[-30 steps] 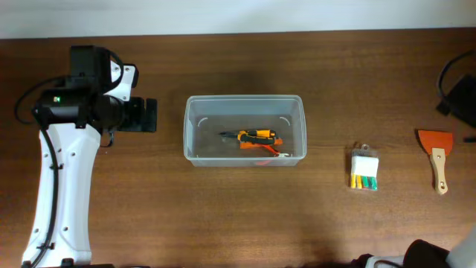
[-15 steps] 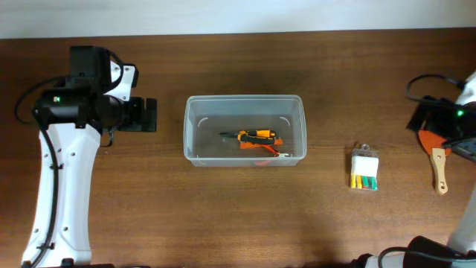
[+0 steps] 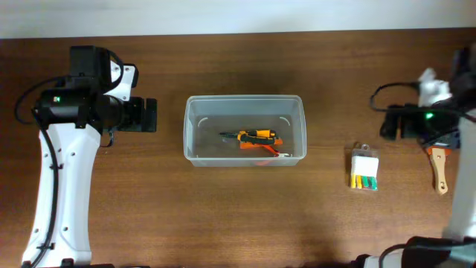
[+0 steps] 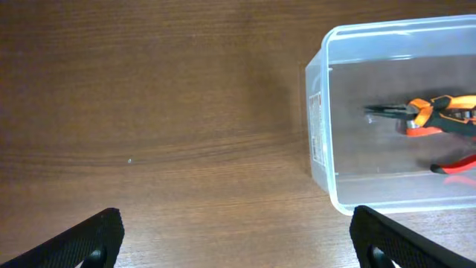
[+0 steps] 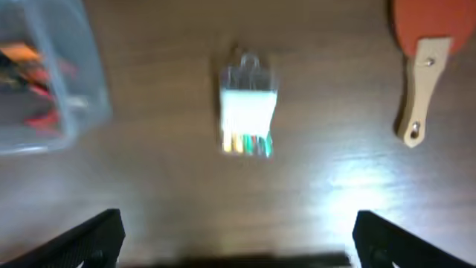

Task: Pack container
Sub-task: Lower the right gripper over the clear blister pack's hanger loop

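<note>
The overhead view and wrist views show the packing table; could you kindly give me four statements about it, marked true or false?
1. The container holds orange-handled pliers. True.
2. The small clear case lies inside the container. False: it lies on the table, outside it.
3. The right hand grips the scraper. False: it is open and empty; the scraper lies on the table.
4. The left hand is open and empty. True.
</note>
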